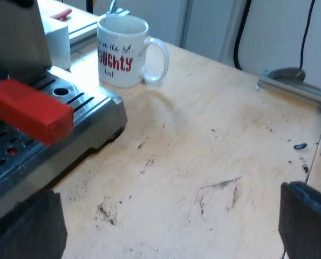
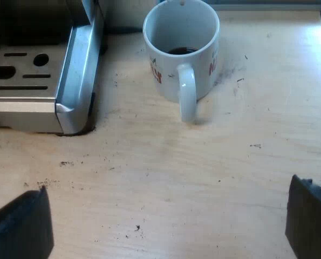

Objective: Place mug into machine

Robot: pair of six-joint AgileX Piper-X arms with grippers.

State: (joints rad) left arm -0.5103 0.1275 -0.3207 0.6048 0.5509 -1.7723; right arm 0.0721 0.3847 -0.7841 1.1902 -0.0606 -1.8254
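**Mug on the table beside the drip tray, both end effectors open and empty**

The left end effector [image 1: 163, 226] is spread wide with nothing between its two black fingers. It hangs over bare table [image 1: 203, 162]. The right end effector [image 2: 165, 229] is just as wide open and also holds nothing. It sits above open wood, with the mug's handle turned toward it.

Between each end effector and the mug [image 2: 182, 54] lies an unobstructed stretch of table marked with dark specks. The mug stands upright on the wood, just beside the corner of the espresso machine [image 1: 98, 116] and not on its drip tray [image 2: 25, 86]. There is something dark at the mug's bottom. The tray's metal rim forms a raised edge next to the mug, with a narrow gap of table between them.

The red end of the holder's handle [image 1: 31, 110] juts out above the tray. A metal rail [image 1: 295, 89] runs along the table's edge, well apart from the mug.

Count: one mug, one machine, one red-ended handle, two end effectors.
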